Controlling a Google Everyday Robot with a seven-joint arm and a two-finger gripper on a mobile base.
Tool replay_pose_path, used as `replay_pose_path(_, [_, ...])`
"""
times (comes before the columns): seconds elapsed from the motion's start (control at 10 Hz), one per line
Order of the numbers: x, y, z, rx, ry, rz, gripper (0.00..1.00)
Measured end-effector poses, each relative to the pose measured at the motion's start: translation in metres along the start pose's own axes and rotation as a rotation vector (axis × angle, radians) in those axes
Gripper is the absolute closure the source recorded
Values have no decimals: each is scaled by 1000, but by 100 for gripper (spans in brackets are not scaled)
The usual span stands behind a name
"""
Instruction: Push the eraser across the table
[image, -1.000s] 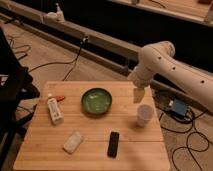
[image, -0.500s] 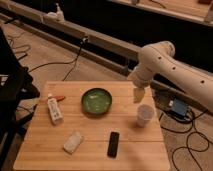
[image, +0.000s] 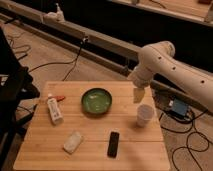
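The eraser is a small flat black bar lying near the front edge of the light wooden table, right of centre, its long side pointing away from me. The white arm comes in from the right. Its gripper hangs over the table's back right part, just above a white cup, well behind and to the right of the eraser and not touching it.
A green bowl sits at the table's middle back. A white tube with a white cap lies at the left. A pale rounded block lies front left. Cables run over the floor; a blue box sits right of the table.
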Motion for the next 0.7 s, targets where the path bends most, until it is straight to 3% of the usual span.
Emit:
replay_pose_path(0.3, [0,0,0,0,0,0,20])
replay_pose_path(0.5, [0,0,0,0,0,0,34])
replay_pose_path(0.7, [0,0,0,0,0,0,54])
